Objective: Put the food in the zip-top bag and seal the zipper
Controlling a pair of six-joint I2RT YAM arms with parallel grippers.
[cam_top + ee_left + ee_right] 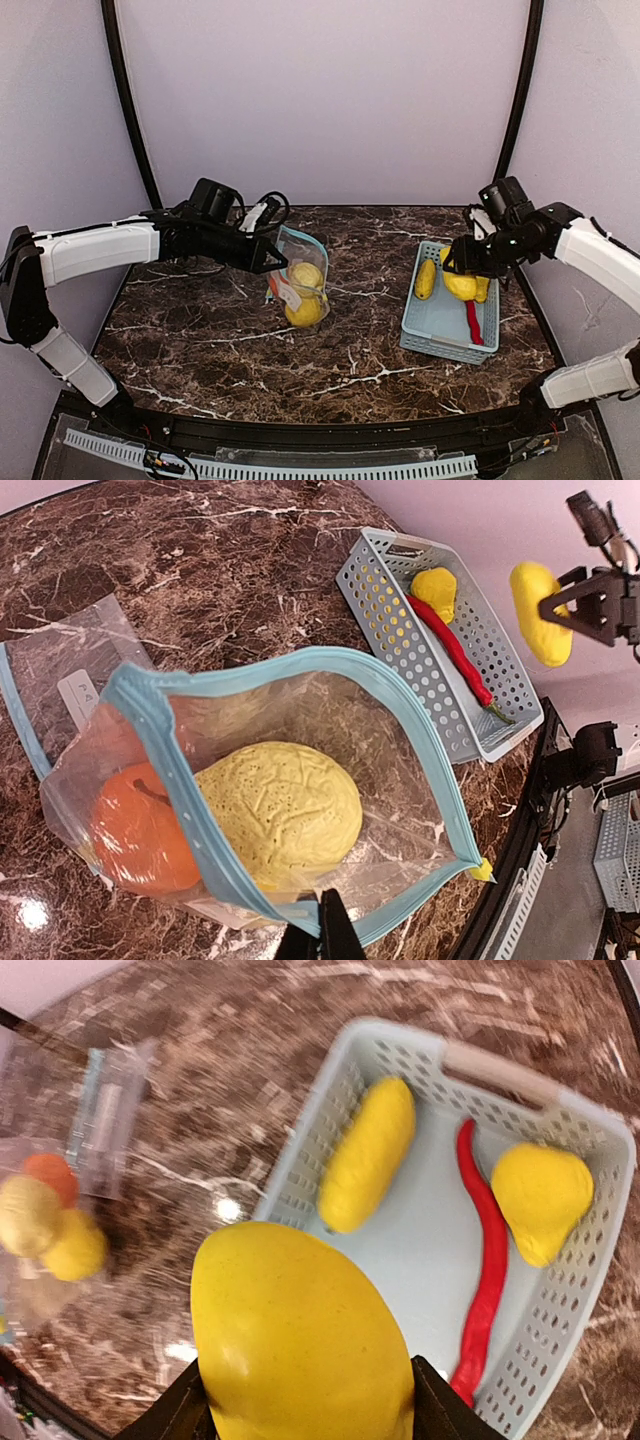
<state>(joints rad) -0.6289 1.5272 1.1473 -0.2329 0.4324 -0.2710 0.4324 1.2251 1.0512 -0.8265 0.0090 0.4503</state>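
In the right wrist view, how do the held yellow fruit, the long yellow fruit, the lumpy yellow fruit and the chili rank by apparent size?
1. Held yellow fruit, though nearest the camera.
2. Long yellow fruit and lumpy yellow fruit: alike.
3. Chili: long but thin.

left end effector (278,263): pinching bag (306,250) | right end effector (457,272): clasping yellow fruit (461,288)

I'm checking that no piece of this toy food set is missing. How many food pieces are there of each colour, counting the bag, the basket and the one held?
Glossy yellow food pieces: 5 (2 in the clear zip-top bag, 2 in the pale blue slatted basket, 1 in the right tool)
Round orange fruit: 1
Slim red chili: 1
Total: 7
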